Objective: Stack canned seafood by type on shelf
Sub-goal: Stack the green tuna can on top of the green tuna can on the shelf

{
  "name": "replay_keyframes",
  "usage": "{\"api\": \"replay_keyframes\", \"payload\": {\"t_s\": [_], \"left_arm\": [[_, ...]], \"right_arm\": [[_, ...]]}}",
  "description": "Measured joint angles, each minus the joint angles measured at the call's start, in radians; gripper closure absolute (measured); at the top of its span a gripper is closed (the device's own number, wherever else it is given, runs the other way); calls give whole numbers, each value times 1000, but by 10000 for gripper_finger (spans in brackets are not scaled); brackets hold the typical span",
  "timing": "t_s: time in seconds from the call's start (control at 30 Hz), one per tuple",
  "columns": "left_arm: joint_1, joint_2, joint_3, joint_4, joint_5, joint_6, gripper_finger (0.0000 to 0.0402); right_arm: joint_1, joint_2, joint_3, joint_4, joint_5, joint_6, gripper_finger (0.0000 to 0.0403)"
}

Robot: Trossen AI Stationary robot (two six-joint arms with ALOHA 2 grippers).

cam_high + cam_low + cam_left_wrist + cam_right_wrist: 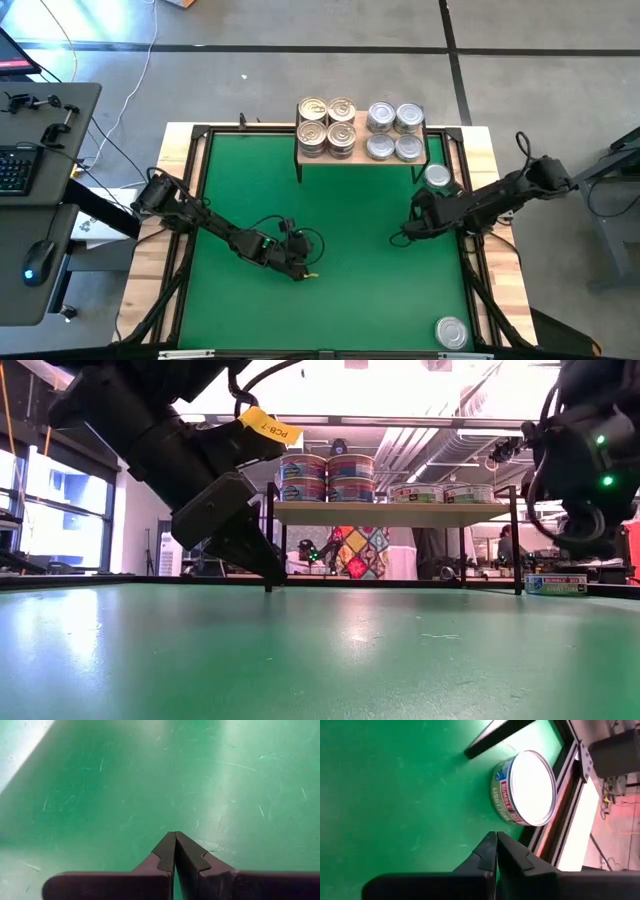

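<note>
The shelf [360, 158] stands at the mat's far edge. Golden-lidded cans [327, 124] fill its left half, stacked two high [327, 477]. Silver-lidded cans [394, 132] sit on its right half two high at the back and in one layer [443, 493] at the front. Another silver-lidded can [437, 177] [527, 787] rests flat on the mat beside the shelf's right legs. A third [451, 332] lies at the near right corner. My right gripper [405, 232] [496, 837] is shut and empty, short of the can by the shelf. My left gripper [305, 270] [175, 837] is shut and empty, low over the mat's middle.
The green mat [340, 210] is bordered by a black metal frame [470, 250] on a wooden table. A desk with a keyboard and mouse [40, 255] stands to the left. The shelf's black legs [268, 535] come down onto the mat's far part.
</note>
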Motion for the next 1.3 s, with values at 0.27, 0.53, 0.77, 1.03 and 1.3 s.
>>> {"api": "replay_keyframes", "payload": {"t_s": [0.27,0.53,0.77,1.03,1.3], "left_arm": [[0,0,0,5,0,0,401],[0,0,0,16,1,2,401],[0,0,0,16,1,1,401],[0,0,0,16,27,0,401],[0,0,0,16,28,0,401]], "right_arm": [[-124,0,-86,114,87,1,402],[-246,0,-124,217,47,-82,402],[-285,0,-124,323,-70,-239,403],[-268,0,-84,266,-95,-199,403],[-297,0,-82,135,97,-16,403]]}}
